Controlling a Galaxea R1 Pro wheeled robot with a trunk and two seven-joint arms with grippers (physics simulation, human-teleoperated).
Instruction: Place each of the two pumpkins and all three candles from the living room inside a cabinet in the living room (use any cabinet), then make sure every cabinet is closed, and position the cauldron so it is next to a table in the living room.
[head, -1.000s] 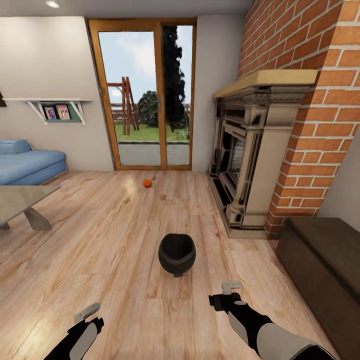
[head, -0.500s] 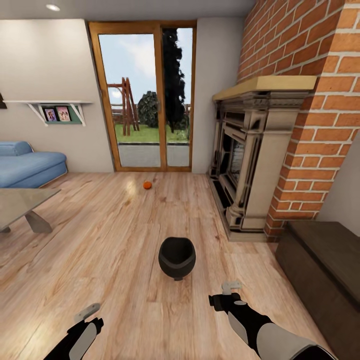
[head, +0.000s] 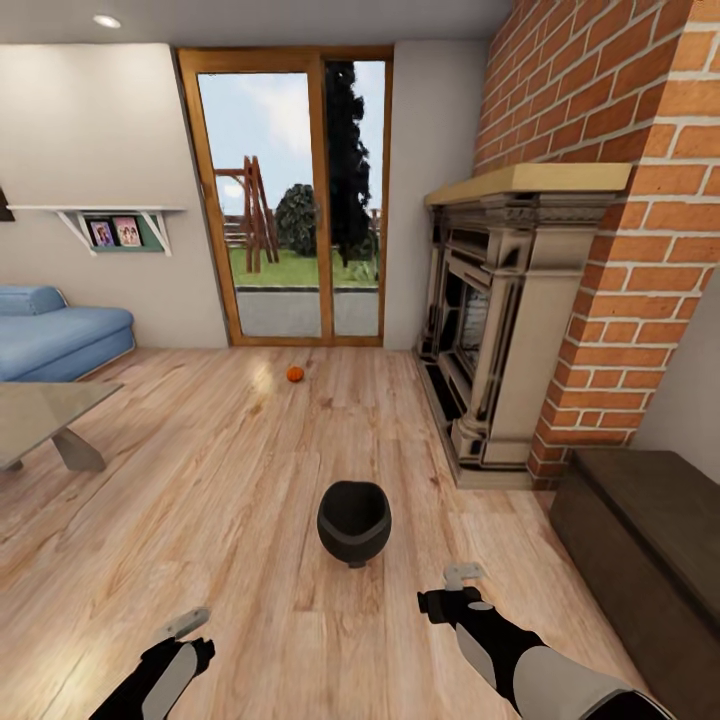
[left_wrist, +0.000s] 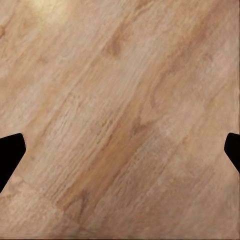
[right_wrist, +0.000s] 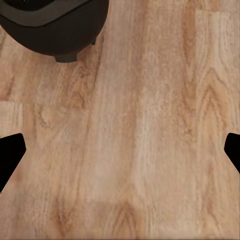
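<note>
The black cauldron (head: 353, 522) stands upright on the wooden floor in the middle of the head view, and part of it (right_wrist: 55, 25) also appears in the right wrist view. One orange pumpkin (head: 295, 374) lies on the floor far ahead, near the glass door. The dark-brown cabinet (head: 650, 540) runs along the right wall with its front flush. My right gripper (head: 462, 575) hovers just right of and nearer than the cauldron, open and empty. My left gripper (head: 186, 622) hangs low at the left, open over bare floor. The candles are out of view.
An ornate fireplace (head: 495, 330) with a brick chimney stands at the right. A grey table (head: 40, 415) and a blue sofa (head: 60, 335) are at the left. A glass door (head: 290, 200) closes the far wall. Open floor lies between.
The whole head view has shifted slightly, with the cauldron and room sliding down and away a little, so the camera moved. The left arm shifted slightly to the right.
</note>
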